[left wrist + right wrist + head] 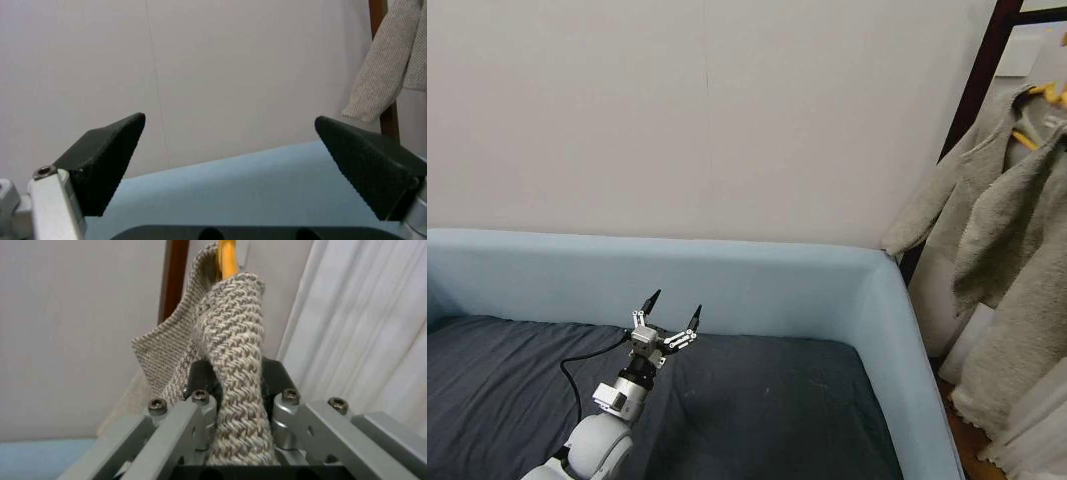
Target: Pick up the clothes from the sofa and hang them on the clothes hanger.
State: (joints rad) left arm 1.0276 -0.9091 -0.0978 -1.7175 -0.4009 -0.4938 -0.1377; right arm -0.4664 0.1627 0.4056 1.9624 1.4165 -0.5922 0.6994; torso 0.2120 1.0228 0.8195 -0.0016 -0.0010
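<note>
A grey knitted garment (1007, 250) hangs at the far right, draped over a yellow hanger (1052, 93). In the right wrist view my right gripper (237, 390) is shut on a fold of this knit (233, 330), right under the yellow hanger (227, 257). My left gripper (675, 305) stands open with nothing in it above the sofa's dark seat cushion (777, 400), pointing at the light blue backrest (727, 280). From the left wrist, my left gripper (230, 120) has its jaws wide apart, with a sleeve of the garment (393, 55) hanging far off.
A dark wooden post (977, 80) rises behind the hanging garment. White curtain fabric (1037, 430) hangs below and beside it. The sofa's blue side arm (917, 380) lies between the seat and the rack. A plain wall (707, 110) stands behind the sofa.
</note>
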